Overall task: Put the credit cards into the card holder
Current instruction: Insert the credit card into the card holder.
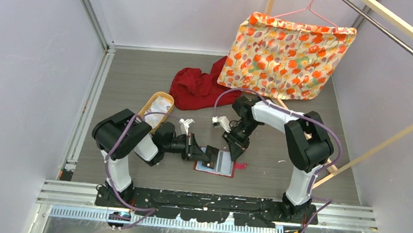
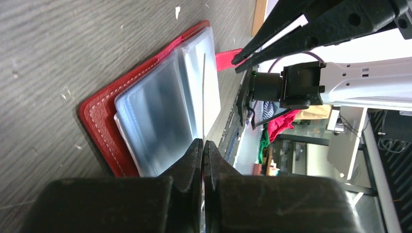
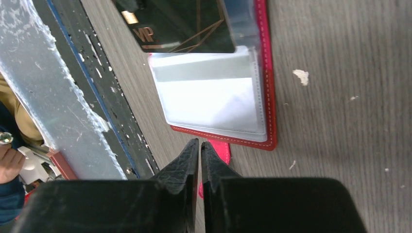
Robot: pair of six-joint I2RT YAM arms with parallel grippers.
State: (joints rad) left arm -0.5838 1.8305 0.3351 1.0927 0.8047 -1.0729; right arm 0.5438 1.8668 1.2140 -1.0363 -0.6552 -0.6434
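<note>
The red card holder (image 1: 223,169) (image 2: 99,121) (image 3: 270,97) lies open on the table, its clear pockets (image 2: 155,111) (image 3: 214,99) facing up. My left gripper (image 1: 203,153) (image 2: 204,141) is shut on a dark credit card with gold print (image 3: 180,24), held flat just over the holder's left half. In the left wrist view this card shows only as a thin edge (image 2: 203,92). My right gripper (image 1: 238,155) (image 3: 199,141) (image 2: 237,60) is shut at the holder's right side, with the red snap tab (image 3: 221,149) (image 2: 226,55) beneath its fingers. More whitish credit cards (image 1: 160,107) lie in the tan tray.
The tan oval tray (image 1: 149,104) sits left of the holder, beside the left arm. A red cloth (image 1: 195,87) lies behind, and a floral fabric piece (image 1: 287,56) hangs on a hanger at the back right. Wooden bars (image 1: 384,145) cross the right side.
</note>
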